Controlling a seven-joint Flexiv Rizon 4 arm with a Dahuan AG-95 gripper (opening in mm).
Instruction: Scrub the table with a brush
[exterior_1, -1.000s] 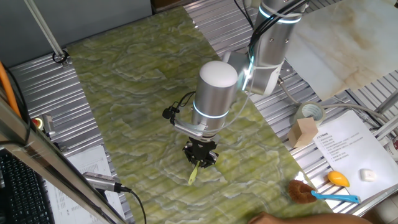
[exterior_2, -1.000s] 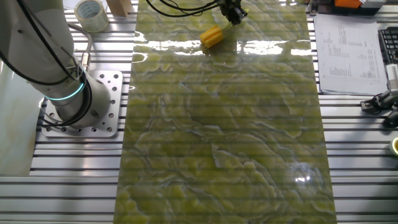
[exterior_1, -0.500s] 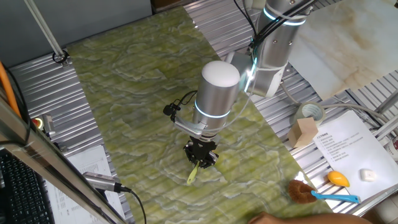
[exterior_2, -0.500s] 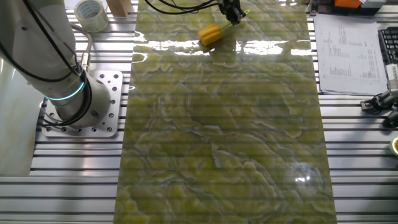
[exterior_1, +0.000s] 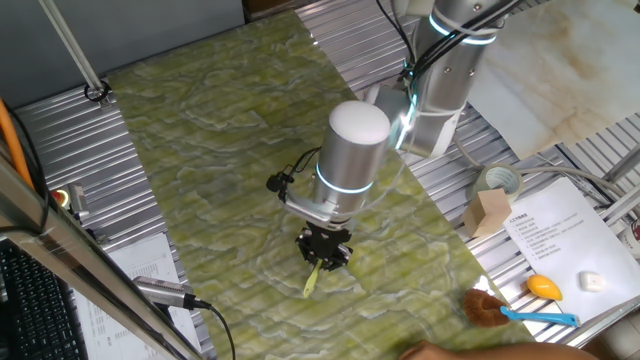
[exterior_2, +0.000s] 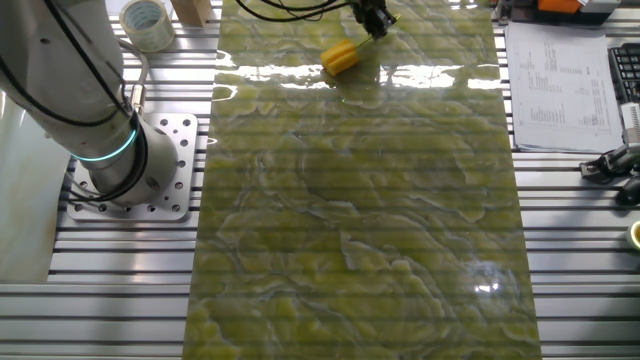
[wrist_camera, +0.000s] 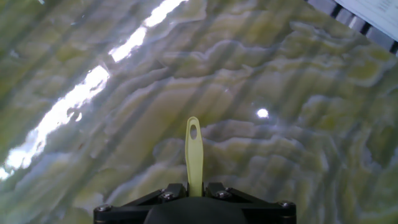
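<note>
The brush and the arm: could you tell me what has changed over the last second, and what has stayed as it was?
The arm has drifted slightly to the right in one fixed view. The brush wobbled very slightly and is back about where it was on the table. The gripper stays shut on the brush handle, head down on the surface. The blue-handled brush and tape roll have not moved.

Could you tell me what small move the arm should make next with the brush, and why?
Probably sweep sideways along the table, keeping the head pressed down. The gripper is shut on the brush by its thin handle, the yellow head seems to rest on the surface near one end, and most of the sheet lies beyond it.
</note>
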